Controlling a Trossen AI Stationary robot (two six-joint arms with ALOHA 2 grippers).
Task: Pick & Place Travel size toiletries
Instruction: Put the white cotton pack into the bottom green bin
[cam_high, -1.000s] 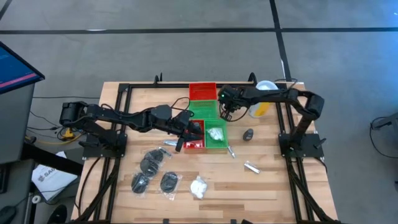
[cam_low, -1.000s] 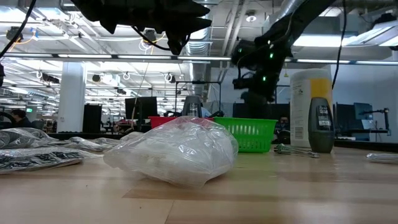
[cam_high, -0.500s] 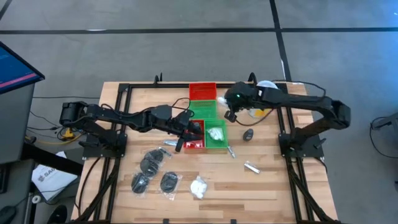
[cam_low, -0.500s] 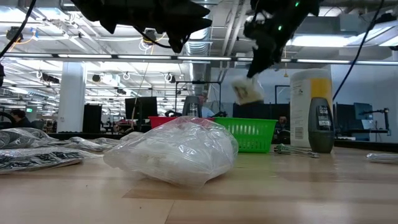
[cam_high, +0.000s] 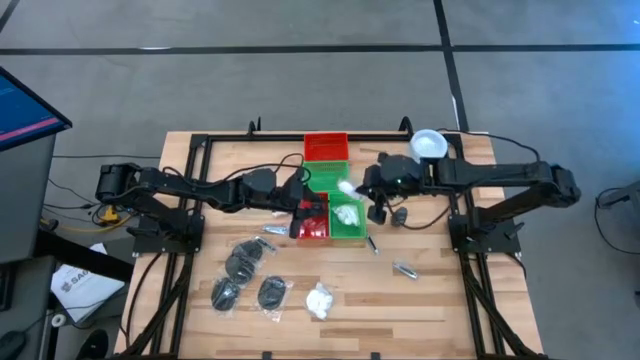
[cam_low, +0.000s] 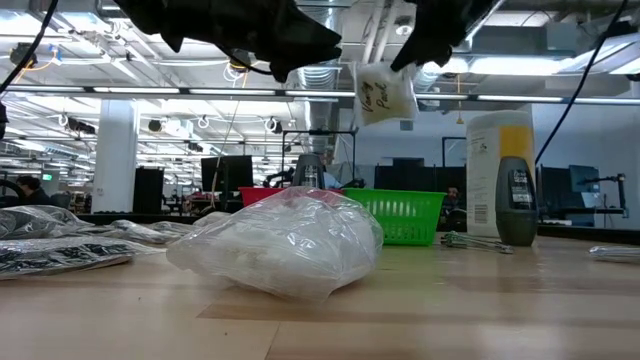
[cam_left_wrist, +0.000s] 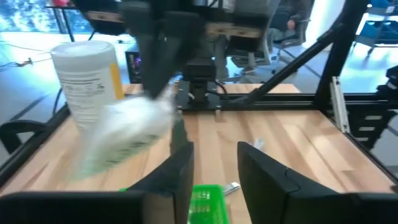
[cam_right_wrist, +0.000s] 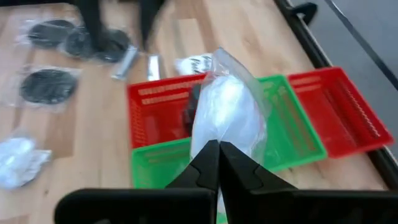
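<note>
The right gripper (cam_high: 380, 193) is pinching a clear packet (cam_right_wrist: 227, 112) directly above the green tray (cam_right_wrist: 298, 140); the left gripper (cam_left_wrist: 214, 177) is hovering open over the red tray (cam_high: 312, 228).

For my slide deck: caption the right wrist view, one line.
Right hand shut on a clear packet of white puffs, held above the green tray and red tray.

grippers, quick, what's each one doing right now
Left gripper: open, holding nothing, hanging over the red tray.
Right gripper: shut on a clear packet of white stuff, lifted above the green tray.
</note>
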